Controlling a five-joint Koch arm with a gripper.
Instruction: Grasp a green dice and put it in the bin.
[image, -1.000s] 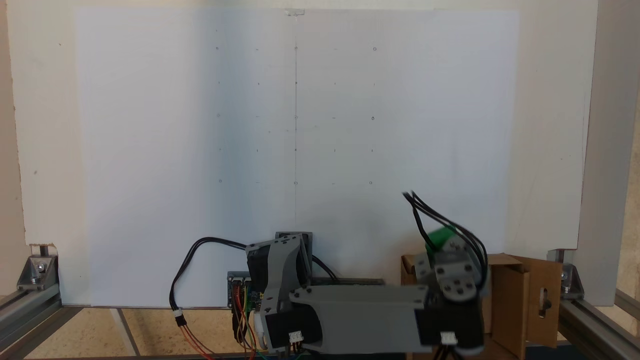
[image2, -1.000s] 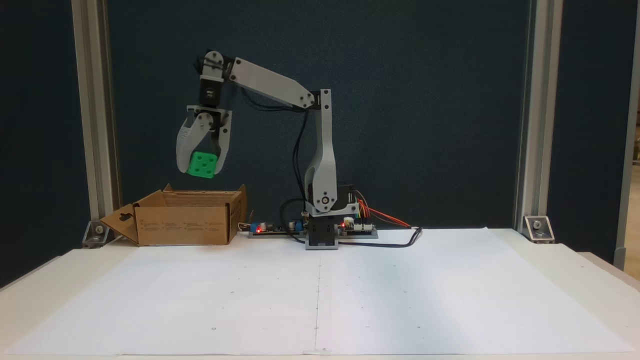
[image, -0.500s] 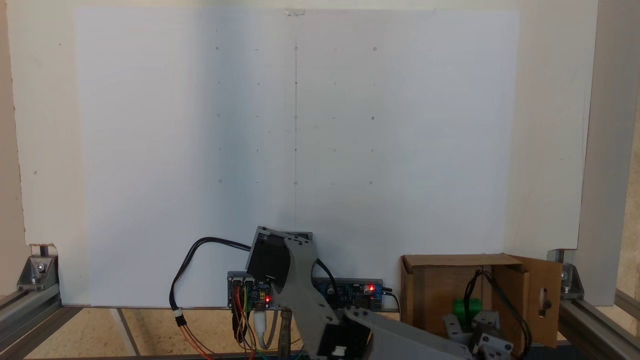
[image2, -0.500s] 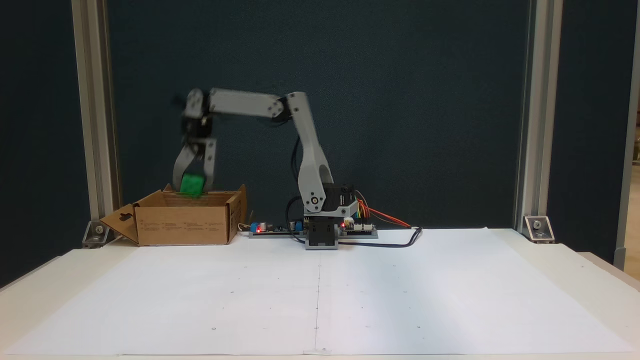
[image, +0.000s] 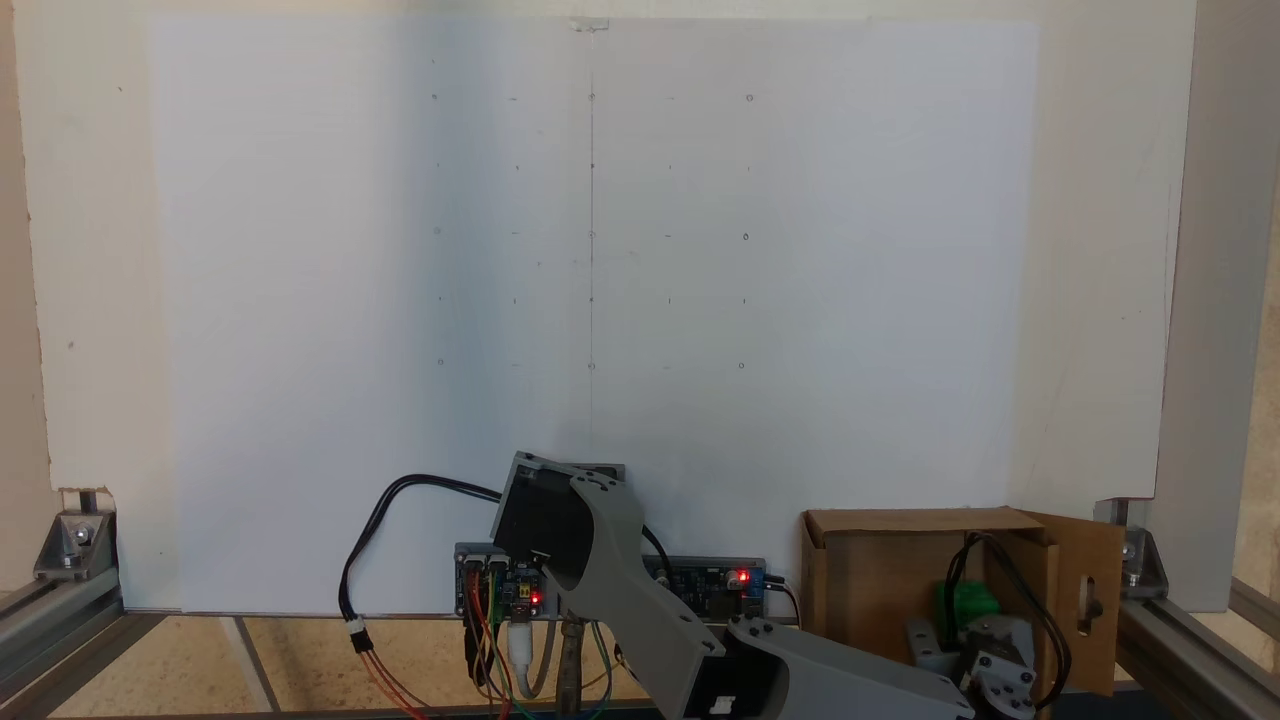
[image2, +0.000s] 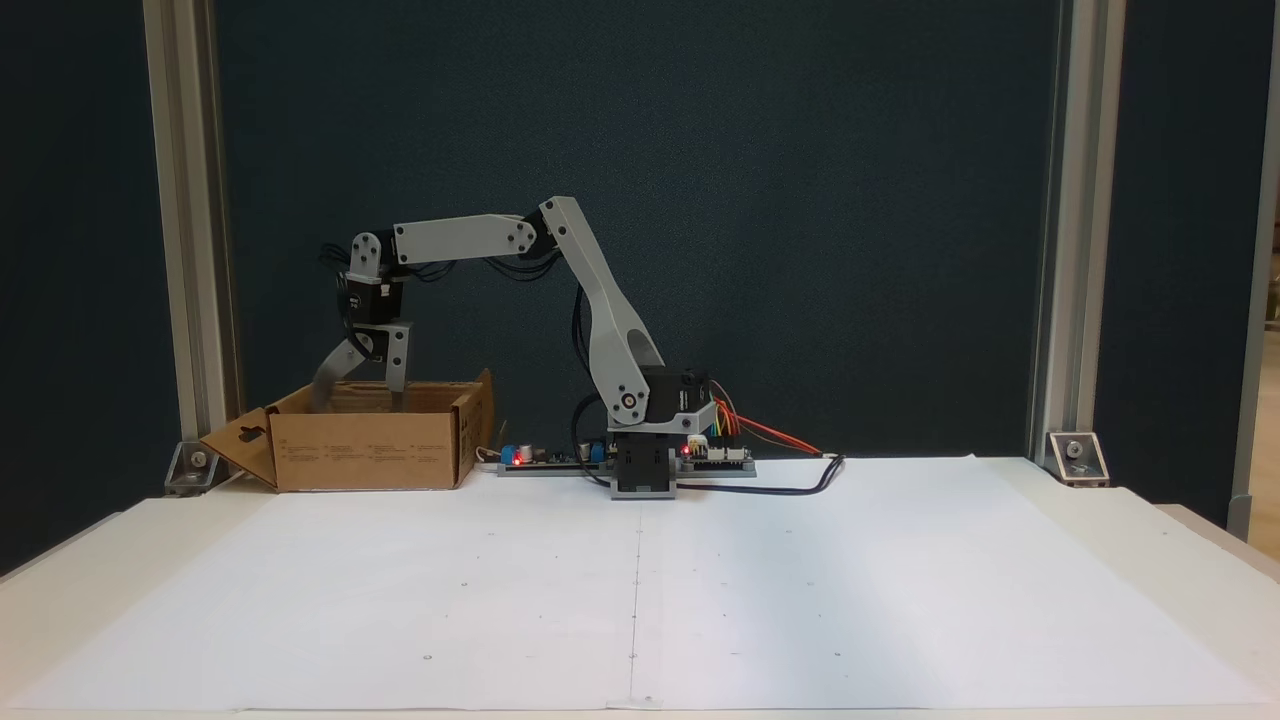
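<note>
Reaching down into the bin (image2: 370, 448), the gripper (image2: 358, 404) now has its fingertips below the cardboard rim, where half a second earlier it carried the green dice (image: 966, 602) just above that rim and a second ago held it high over the box. The forearm has dropped to nearly level and the upper arm leans further toward the bin. In the side-on fixed view the two jaws stand spread apart, so the gripper is open, with nothing green between them above the rim. The dice lies inside the bin (image: 880, 570), seen from above as a green patch against the inner right wall, partly hidden by the black cables (image: 1010, 570) and the grey wrist.

Beside the bin, to the right in the side-on view, a strip of circuit boards (image2: 545, 457) with red lights sits at the arm's base (image2: 643, 470). White paper (image2: 640, 600) marked with small dots covers the table, and the bin's slotted flap (image2: 240, 443) hangs open toward the aluminium frame post (image2: 190, 240).
</note>
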